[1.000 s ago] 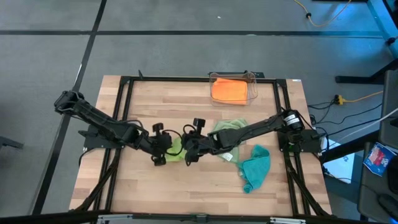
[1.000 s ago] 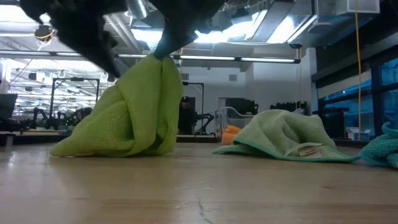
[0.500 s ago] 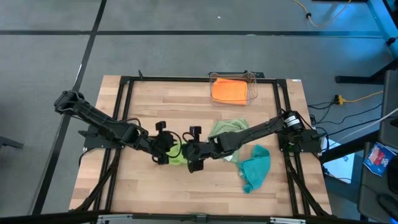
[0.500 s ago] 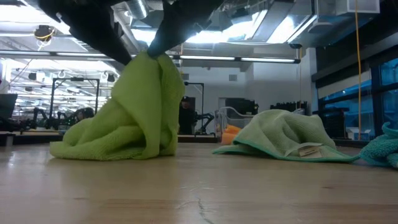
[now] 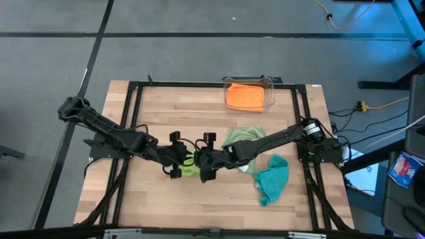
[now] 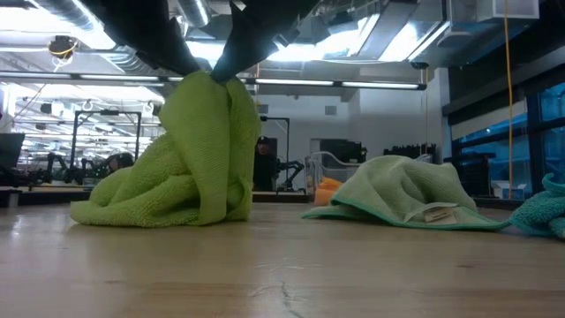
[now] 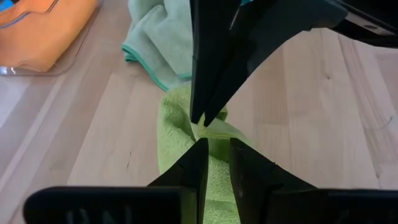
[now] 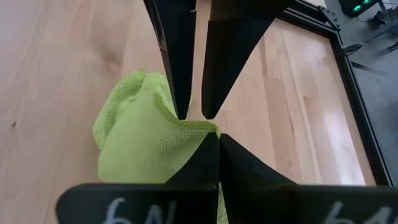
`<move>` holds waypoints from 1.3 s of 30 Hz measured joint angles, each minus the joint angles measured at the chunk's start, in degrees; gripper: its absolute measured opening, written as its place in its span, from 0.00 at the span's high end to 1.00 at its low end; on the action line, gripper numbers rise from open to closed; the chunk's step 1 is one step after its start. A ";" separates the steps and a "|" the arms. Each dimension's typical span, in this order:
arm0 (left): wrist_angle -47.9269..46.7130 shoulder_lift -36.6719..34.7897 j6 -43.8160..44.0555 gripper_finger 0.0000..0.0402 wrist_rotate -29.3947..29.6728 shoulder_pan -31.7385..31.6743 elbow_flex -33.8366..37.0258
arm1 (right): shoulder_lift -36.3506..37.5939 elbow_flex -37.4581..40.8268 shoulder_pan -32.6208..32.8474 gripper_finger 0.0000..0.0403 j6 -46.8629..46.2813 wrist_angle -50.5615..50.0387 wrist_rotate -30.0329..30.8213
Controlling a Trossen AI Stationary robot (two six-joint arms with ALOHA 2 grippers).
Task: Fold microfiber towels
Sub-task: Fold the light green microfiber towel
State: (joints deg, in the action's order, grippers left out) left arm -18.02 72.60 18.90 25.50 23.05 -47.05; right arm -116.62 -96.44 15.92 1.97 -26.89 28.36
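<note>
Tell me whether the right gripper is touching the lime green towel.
Touching. The right wrist view shows the right gripper shut on the lime green towel at its raised edge.

The lime green towel (image 5: 188,164) at the centre of the high view is bright yellow-green. To its right, the sage green towel (image 5: 242,138) is pale, with a darker green edge and a white tag (image 6: 434,213). The teal towel (image 5: 273,177) is blue-green. The orange towel (image 5: 244,95) lies in a clear bin (image 5: 269,84). The table (image 5: 172,113) is light wood with a black frame.
</note>
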 joint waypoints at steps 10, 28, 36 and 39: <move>-0.46 0.00 2.03 0.68 -1.68 0.04 0.00 | 0.00 0.02 0.00 0.99 -0.52 -1.28 0.02; -0.55 0.13 3.64 0.62 -2.26 -0.30 0.00 | -0.02 0.07 0.15 0.99 1.55 3.31 3.95; -6.63 0.13 8.25 0.62 -2.69 -0.28 0.00 | -0.02 0.07 0.24 0.99 1.28 3.09 5.94; -8.67 0.13 9.93 0.62 -2.69 -0.31 0.00 | -0.02 0.07 0.48 0.99 1.35 3.05 8.67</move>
State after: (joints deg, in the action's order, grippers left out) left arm -26.69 72.73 28.83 22.81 22.74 -47.05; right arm -116.64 -96.38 16.41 3.32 -23.83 37.03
